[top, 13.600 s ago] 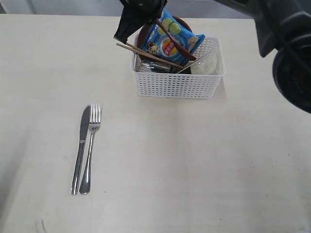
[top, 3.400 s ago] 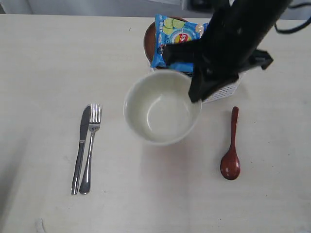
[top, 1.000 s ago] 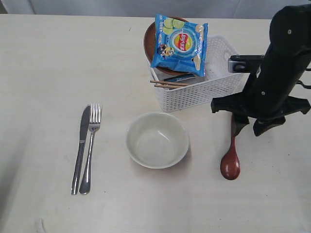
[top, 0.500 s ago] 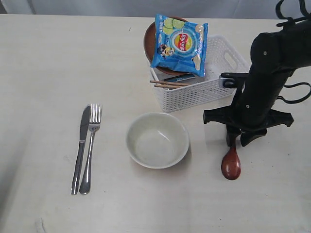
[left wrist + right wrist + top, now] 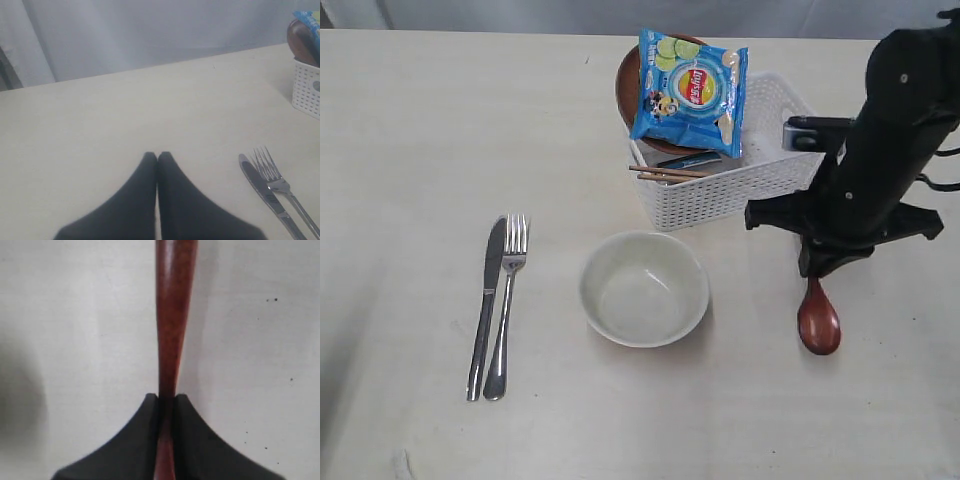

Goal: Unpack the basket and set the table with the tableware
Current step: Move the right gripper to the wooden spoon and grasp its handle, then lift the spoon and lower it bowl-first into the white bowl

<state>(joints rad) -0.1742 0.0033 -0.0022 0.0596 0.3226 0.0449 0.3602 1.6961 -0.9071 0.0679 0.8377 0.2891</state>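
The right hand is pinched tight on the handle of the wooden spoon, just off the near right corner of the basket. The spoon's rounded end points away from the basket, and whether it touches the surface cannot be told. The left hand has its fingertips pressed together, holding nothing. The bowl sits just in front of the basket. The knife and fork lie side by side, well to the basket's left. Chopsticks, a brown plate and a chip bag are in the basket.

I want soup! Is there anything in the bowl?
No, the bowl shows only its bare, pale inside.
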